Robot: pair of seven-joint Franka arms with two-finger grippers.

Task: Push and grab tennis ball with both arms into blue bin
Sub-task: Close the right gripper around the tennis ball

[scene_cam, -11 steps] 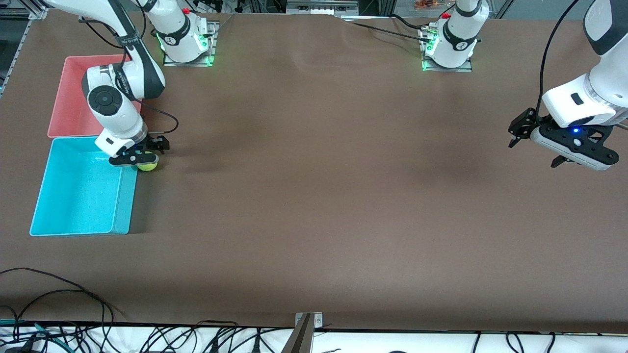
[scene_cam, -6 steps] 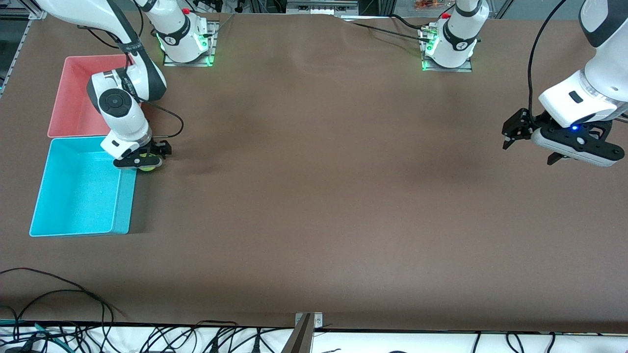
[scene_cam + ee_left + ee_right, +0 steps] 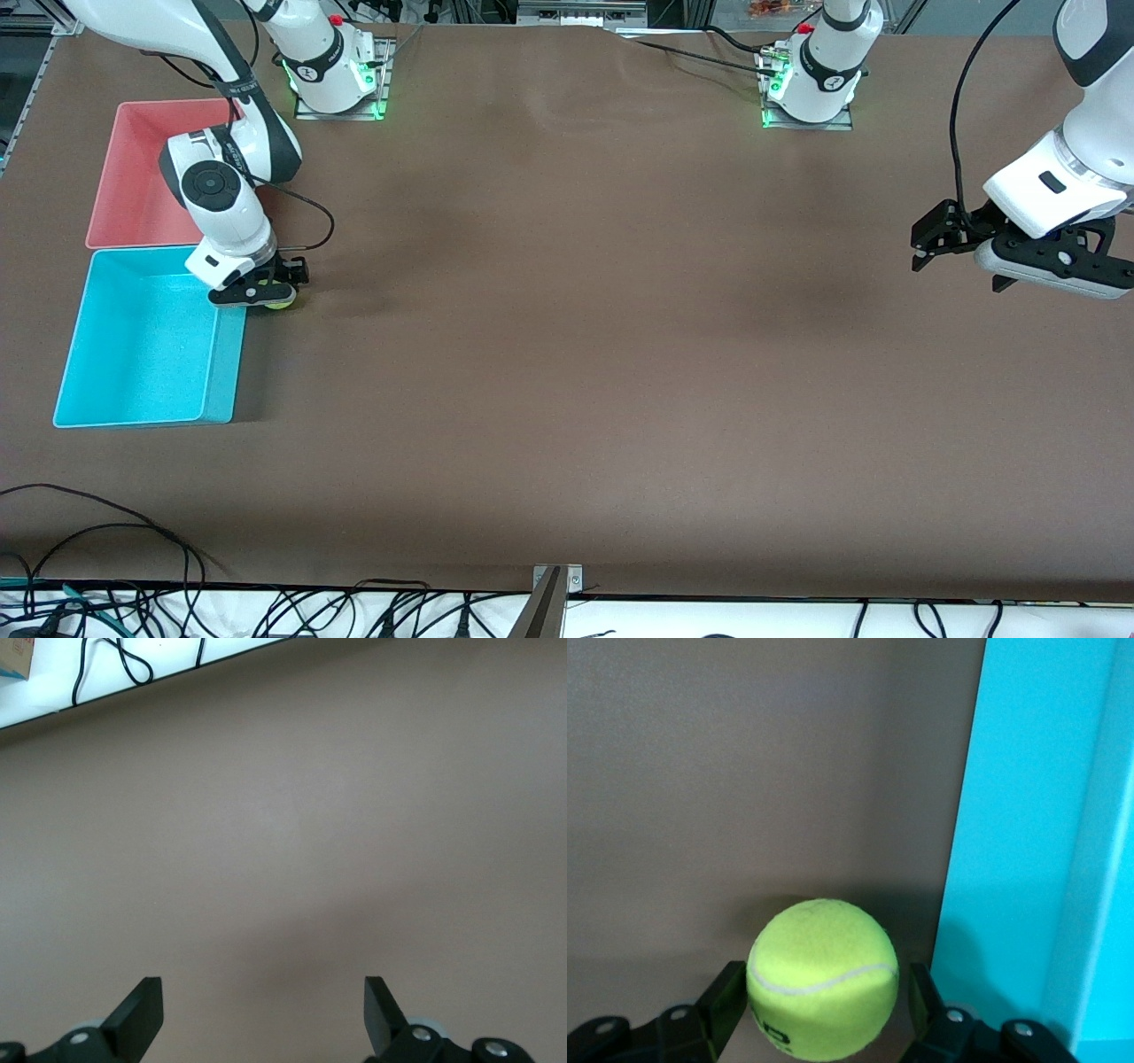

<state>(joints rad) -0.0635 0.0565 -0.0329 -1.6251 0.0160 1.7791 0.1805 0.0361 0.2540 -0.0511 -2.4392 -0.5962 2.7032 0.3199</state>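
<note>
tennis ball | being clasped by right pincer | beside blue bin | left pincer released

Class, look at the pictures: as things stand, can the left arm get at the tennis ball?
Probably not. The left tool hangs open over the table's other end, while the right tool already brackets the tennis ball beside the blue bin.

A pink bin sits on the brown desk, with black cables along the desk's nearest edge.
</note>
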